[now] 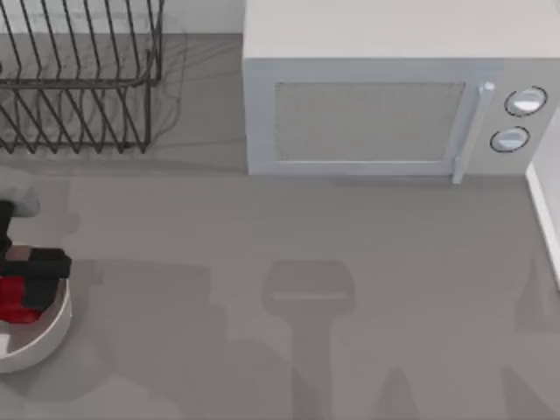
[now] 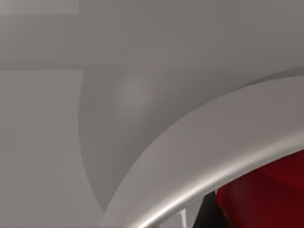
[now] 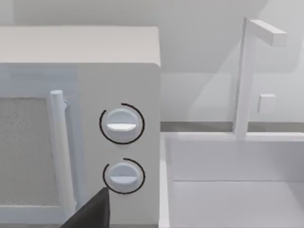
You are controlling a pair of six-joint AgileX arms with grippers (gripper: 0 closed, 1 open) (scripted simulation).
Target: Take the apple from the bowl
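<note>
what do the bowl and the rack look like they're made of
Bowl: probably glazed ceramic, maybe plastic; plain white, with a thick smooth rim that catches a soft sheen. Rack: thin dark wire, likely metal, seen as slim parallel bars.

Left end effector (image 1: 35,278) low at table's left edge (wrist angled down).
</note>
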